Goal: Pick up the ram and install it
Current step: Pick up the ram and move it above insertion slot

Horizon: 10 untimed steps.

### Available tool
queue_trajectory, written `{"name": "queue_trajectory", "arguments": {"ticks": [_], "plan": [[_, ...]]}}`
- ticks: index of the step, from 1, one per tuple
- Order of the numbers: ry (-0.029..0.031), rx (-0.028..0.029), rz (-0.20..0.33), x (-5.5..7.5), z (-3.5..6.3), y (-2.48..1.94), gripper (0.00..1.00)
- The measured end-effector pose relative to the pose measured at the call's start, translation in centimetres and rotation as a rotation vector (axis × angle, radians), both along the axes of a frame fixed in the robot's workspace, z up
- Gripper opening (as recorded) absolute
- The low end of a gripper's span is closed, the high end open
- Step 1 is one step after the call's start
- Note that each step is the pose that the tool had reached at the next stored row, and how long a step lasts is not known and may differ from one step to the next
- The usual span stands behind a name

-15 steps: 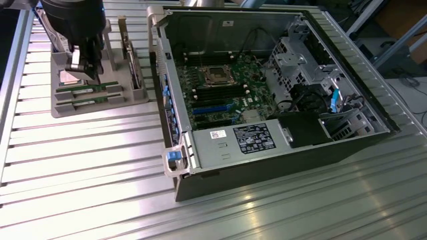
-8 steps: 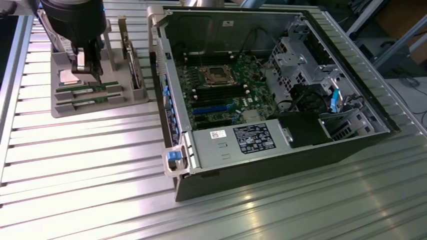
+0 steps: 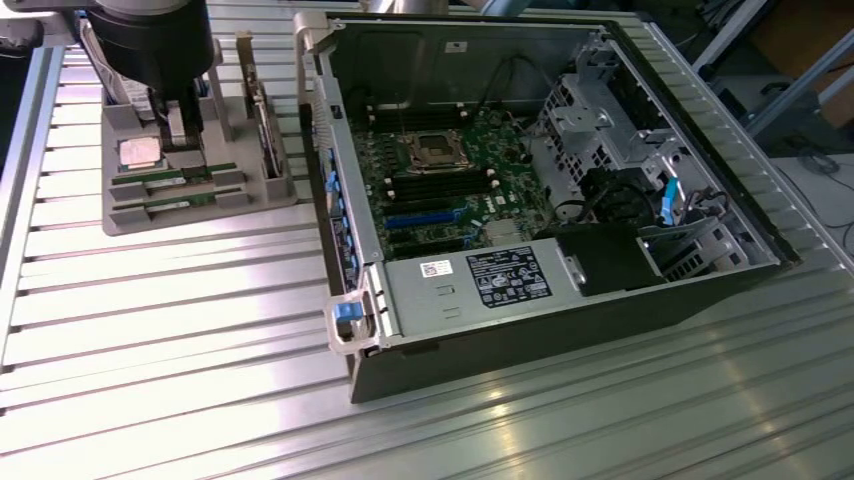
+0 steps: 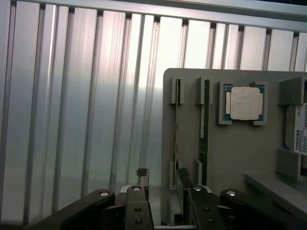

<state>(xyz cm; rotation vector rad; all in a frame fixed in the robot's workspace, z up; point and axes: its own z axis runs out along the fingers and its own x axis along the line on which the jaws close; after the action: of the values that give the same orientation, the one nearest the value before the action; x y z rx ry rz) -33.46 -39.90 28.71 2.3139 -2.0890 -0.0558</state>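
Two green ram sticks stand on edge in slots of a grey holder tray (image 4: 230,158). In the wrist view the nearer ram (image 4: 176,129) lies in line with the gap between my open gripper (image 4: 162,176), and its twin (image 4: 205,120) sits one slot over. One fingertip (image 4: 142,173) hangs past the tray's edge; the other is beside the nearer stick. In the exterior view the gripper (image 3: 183,140) hovers over the tray at the exterior view's left, just above the ram sticks (image 3: 180,182). Nothing is held.
A silver CPU (image 4: 244,102) and a hard drive (image 4: 298,129) also sit in the tray, with an upright expansion card (image 3: 262,120) at its side. The open computer case (image 3: 360,320) with its motherboard (image 3: 447,185) stands to the exterior view's right on a ribbed aluminium table (image 3: 160,330).
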Motion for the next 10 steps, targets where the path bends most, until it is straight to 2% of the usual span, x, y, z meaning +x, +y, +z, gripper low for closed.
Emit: {"name": "queue_trajectory", "arguments": {"ticks": [10], "plan": [[-0.0001,-0.0003,0.0,0.0,-0.22,0.0,0.36]]}}
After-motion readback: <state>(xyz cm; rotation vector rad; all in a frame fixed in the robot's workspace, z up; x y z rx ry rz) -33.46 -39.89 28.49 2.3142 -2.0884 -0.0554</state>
